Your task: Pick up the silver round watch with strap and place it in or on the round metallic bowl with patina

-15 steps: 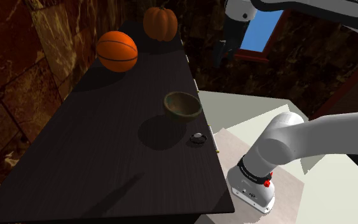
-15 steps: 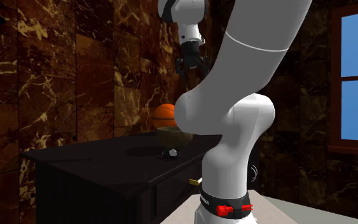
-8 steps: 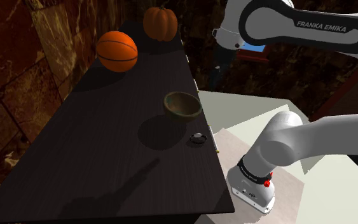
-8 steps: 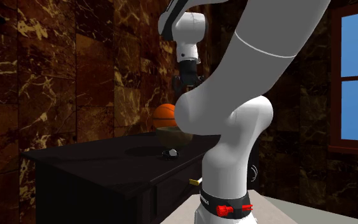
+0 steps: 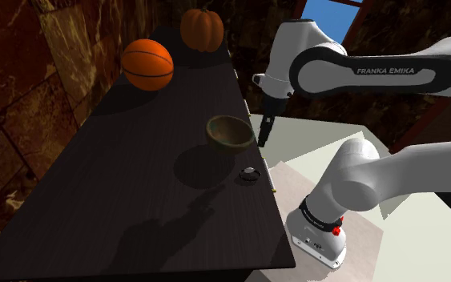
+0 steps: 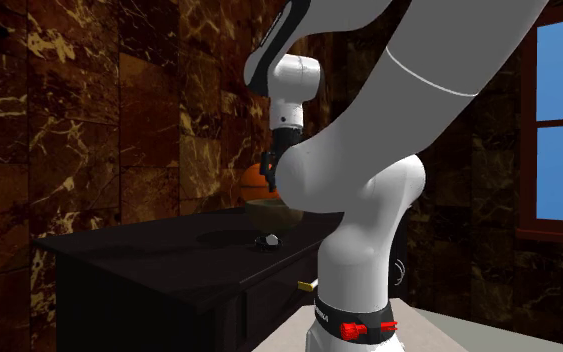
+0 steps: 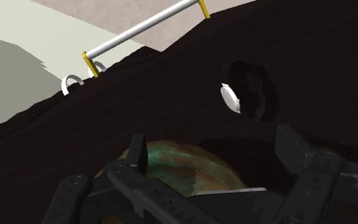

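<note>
- Gripper [image 5: 263,138]: jaws spread apart, nothing held, hovers above the patinated bowl [image 5: 230,144].
- Silver watch [image 5: 250,174] lies on the dark table [image 5: 135,192], near the edge, just beside the bowl.
- Likely light, with a slick case and floppy strap; pinch across the case.

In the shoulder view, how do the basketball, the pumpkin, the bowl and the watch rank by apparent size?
1. basketball
2. pumpkin and bowl: they look alike, and the pumpkin stands farther away, so I do not rank them
3. watch, clearly smallest
</note>
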